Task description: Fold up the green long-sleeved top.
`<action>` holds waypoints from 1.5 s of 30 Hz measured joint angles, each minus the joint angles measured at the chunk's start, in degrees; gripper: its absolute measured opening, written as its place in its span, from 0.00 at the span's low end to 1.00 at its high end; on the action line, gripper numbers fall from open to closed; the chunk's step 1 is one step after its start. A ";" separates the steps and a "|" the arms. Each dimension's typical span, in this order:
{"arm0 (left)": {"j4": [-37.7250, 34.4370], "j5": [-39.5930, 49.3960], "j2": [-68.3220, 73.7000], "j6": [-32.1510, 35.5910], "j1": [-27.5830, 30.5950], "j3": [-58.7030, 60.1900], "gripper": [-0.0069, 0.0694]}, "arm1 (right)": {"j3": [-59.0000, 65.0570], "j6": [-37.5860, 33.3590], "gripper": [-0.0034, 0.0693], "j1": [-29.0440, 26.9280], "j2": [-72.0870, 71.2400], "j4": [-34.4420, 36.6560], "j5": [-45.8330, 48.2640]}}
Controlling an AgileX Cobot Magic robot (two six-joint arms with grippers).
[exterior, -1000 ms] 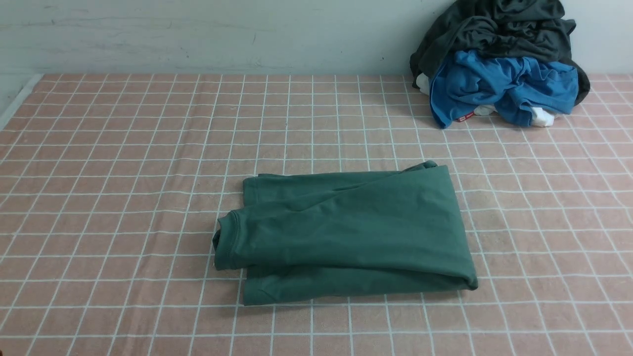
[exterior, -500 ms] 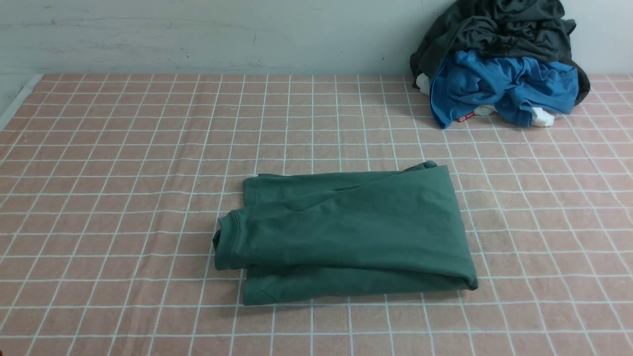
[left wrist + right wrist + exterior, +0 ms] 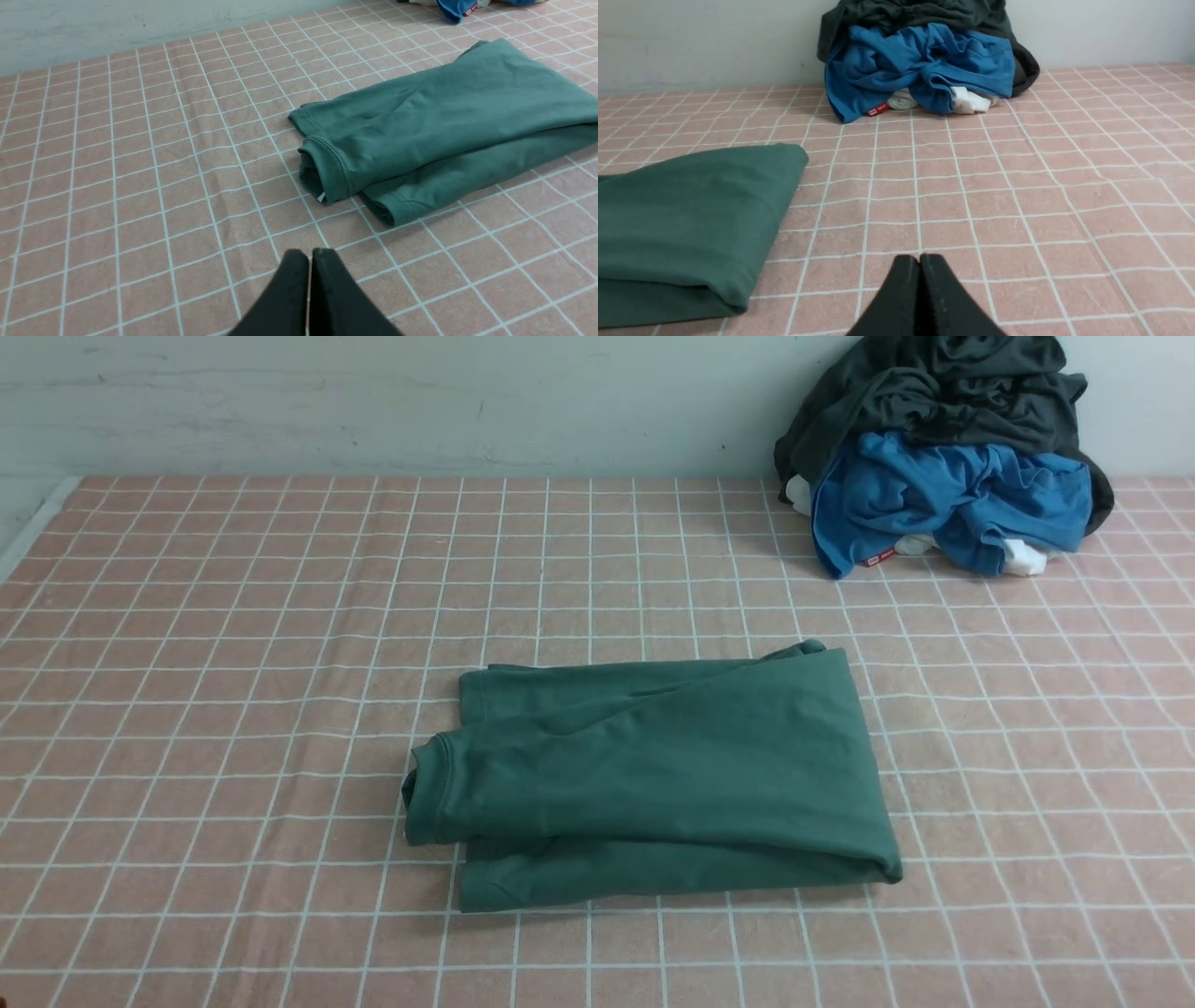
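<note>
Green top [image 3: 653,775], folded into a flat rectangle on the checked cloth [image 3: 233,663], well apart from the clothes pile [image 3: 943,457]. Left gripper [image 3: 309,261] and right gripper [image 3: 920,266] pressed together, empty, both clear of the top.

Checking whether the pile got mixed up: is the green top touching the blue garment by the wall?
No, the green long-sleeved top lies apart from the blue garment, with bare checked cloth between them.
</note>
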 joint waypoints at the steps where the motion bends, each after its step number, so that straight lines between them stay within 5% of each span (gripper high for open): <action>1: 0.00 0.00 0.00 0.00 0.00 0.00 0.09 | -0.07 0.30 0.03 0.00 0.00 -0.13 0.47; 36: 1.52 -0.07 0.00 0.00 0.00 0.09 0.09 | -0.26 0.53 0.03 0.00 0.00 -0.56 1.57; 45: 1.10 -18.65 -1.39 -0.07 5.10 8.09 0.09 | -0.26 0.53 0.03 0.00 0.00 -0.62 1.57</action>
